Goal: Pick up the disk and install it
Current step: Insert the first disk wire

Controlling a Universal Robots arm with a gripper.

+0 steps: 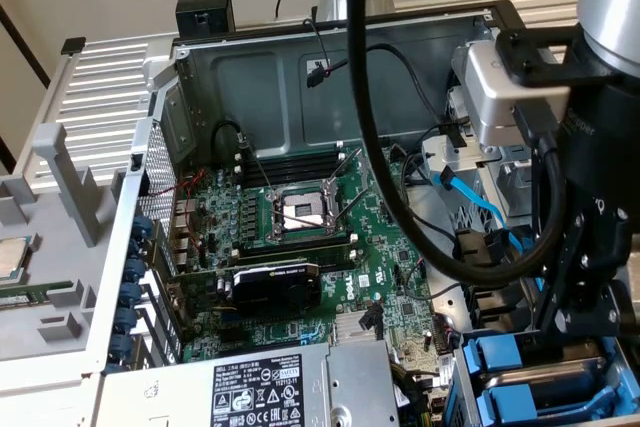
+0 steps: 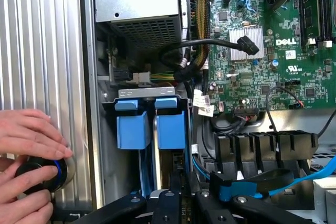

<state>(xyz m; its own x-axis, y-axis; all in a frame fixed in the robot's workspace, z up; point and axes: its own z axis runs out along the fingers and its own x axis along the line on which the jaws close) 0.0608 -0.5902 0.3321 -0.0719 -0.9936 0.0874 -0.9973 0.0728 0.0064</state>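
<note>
The disk [image 2: 171,129] stands on edge in the drive bay of the open computer case, its blue carrier end facing the wrist camera. A second blue carrier [image 2: 131,128] sits right beside it in the neighbouring slot. My gripper [image 2: 177,182] is over the disk's near edge, its fingers drawn close on that narrow edge. In the exterior view my gripper [image 1: 578,322] hangs over the blue carriers [image 1: 505,362] in the case's corner, at the exterior view's lower right.
A person's hands [image 2: 26,145] hold a round black knob with a blue ring [image 2: 39,174] on the ribbed case panel. The grey power-supply box [image 1: 290,387] and green motherboard [image 1: 300,247] fill the case. Black and blue cables [image 1: 480,207] hang near the bay.
</note>
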